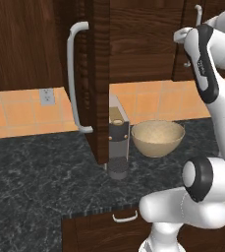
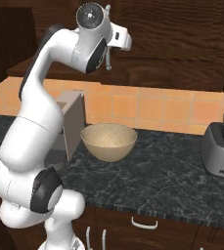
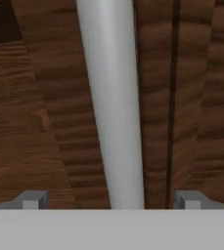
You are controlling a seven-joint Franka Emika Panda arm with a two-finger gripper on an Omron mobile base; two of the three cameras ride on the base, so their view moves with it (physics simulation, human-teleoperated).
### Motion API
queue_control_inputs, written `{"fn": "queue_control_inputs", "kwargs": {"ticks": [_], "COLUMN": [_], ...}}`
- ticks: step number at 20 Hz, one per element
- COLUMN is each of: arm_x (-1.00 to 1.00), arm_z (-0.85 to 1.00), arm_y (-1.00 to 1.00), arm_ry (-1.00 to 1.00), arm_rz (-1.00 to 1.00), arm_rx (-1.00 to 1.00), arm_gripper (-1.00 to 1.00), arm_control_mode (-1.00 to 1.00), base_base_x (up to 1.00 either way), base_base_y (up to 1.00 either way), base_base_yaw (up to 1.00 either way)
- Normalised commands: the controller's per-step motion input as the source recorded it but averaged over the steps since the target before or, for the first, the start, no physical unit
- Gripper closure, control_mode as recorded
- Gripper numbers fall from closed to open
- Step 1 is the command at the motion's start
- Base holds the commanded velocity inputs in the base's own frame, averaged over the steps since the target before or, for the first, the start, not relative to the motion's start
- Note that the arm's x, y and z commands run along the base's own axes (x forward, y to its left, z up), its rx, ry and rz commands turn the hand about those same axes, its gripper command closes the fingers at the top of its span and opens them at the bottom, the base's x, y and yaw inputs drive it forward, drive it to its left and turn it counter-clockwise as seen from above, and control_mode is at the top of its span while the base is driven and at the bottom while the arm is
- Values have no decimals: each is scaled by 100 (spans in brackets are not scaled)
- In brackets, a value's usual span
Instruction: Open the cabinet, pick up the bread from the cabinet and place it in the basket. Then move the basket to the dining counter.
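Note:
The dark brown cabinet (image 1: 143, 39) spans the wall above the counter. One of its doors (image 1: 98, 78) stands swung out, with its long pale handle (image 1: 73, 74) facing left. My gripper (image 3: 112, 200) is up at a second, closed door. It is open, and that door's pale bar handle (image 3: 113, 107) runs between the two fingertips (image 3: 35, 199) with a gap on each side. From the base views my hand (image 1: 182, 34) (image 2: 119, 38) is high against the cabinet front. The tan basket (image 1: 158, 138) (image 2: 108, 141) sits on the black granite counter (image 1: 35, 172) and nothing shows in it. The bread is hidden.
A coffee machine (image 1: 118, 142) (image 2: 72, 122) stands just left of the basket, under the swung-out door. A grey toaster (image 2: 221, 149) sits at the counter's right end. Drawers with small handles (image 1: 125, 216) (image 2: 144, 223) run below the counter edge.

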Motion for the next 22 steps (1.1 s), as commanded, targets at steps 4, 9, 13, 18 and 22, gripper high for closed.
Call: {"fn": "queue_control_inputs", "kwargs": {"ticks": [4,9,13,18,22], "arm_x": [68,53,42,63,37], "arm_z": [0,-3,-31,-34,-22], "arm_y": [-10,0,8,17,56], "arm_ry": [0,-5,-25,-31,-32], "arm_rz": [0,0,0,0,0], "arm_rx": [0,1,2,4,1], "arm_gripper": [-100,-100,100,100,100], "arm_control_mode": [-100,-100,-100,-100,-100], "base_base_x": [0,0,0,0,0], "base_base_y": [0,0,0,0,0], "base_base_yaw": [0,0,0,0,0]}}
